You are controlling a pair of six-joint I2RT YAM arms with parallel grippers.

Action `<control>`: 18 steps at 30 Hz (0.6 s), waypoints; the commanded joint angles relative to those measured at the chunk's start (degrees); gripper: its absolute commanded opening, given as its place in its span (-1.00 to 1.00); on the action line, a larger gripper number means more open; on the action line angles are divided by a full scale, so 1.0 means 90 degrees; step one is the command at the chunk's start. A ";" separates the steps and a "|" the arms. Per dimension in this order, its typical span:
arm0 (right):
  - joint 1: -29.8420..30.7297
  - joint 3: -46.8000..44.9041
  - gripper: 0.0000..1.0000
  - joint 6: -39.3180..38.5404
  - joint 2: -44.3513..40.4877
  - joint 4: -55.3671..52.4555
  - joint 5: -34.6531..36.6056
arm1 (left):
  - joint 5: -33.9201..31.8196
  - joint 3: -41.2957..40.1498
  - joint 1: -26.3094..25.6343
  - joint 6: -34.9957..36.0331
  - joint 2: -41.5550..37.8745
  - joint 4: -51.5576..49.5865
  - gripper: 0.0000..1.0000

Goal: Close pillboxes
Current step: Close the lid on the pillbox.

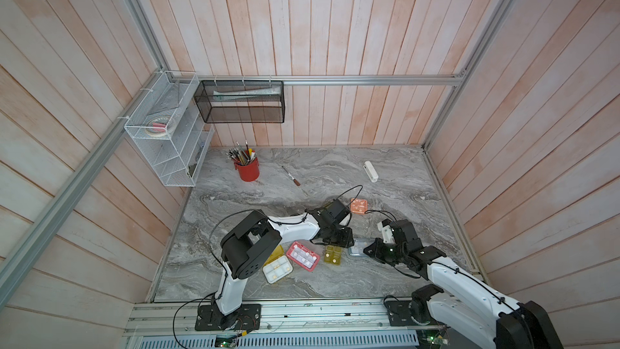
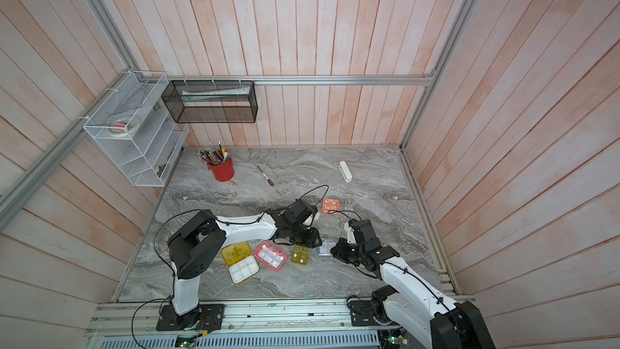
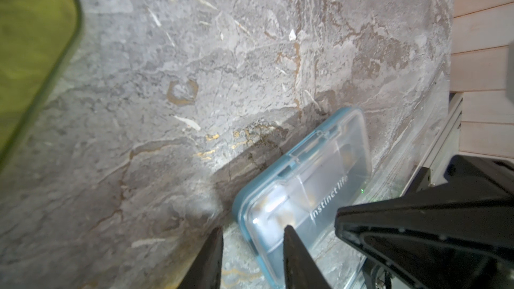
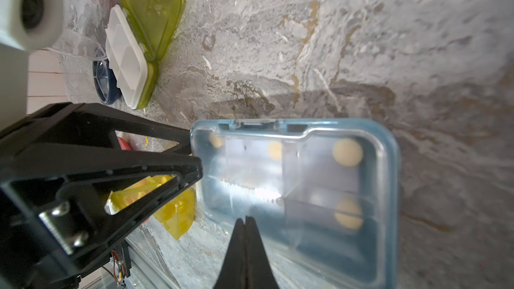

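Marble tabletop (image 1: 335,169) is bearing the scattered pillboxes (image 1: 303,255). Blue-grey pillbox (image 1: 357,249) is lying flat in the near half, right of centre, between both grippers. Left gripper (image 3: 253,246) is straddling its left edge, jaws apart. Right gripper (image 4: 246,222), jaws pressed together, is pointing at the clear lid (image 4: 319,179), possibly touching it.

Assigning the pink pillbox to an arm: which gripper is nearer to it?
Left. The left gripper sits at the blue pillbox's edge, on the side facing the pink pillbox. The right gripper is over the blue pillbox's lid, farther away.
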 commanded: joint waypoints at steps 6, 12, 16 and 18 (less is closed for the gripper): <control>-0.0056 -0.0116 -1.00 -0.0050 -0.0011 0.0043 0.0046 | -0.0022 0.0146 -0.0021 0.0108 0.0151 -0.0101 -0.24; -0.0056 -0.0215 -1.00 -0.0055 0.0039 0.0098 0.0045 | -0.0013 0.0137 -0.0023 0.0108 0.0158 -0.0089 -0.24; -0.0056 -0.0254 -1.00 -0.0045 0.0069 0.0145 0.0045 | -0.0011 0.0137 -0.0023 0.0108 0.0168 -0.0090 -0.24; -0.0056 -0.0267 -1.00 -0.0048 0.0086 0.0164 0.0037 | -0.0006 0.0139 -0.0025 0.0108 0.0170 -0.0079 -0.24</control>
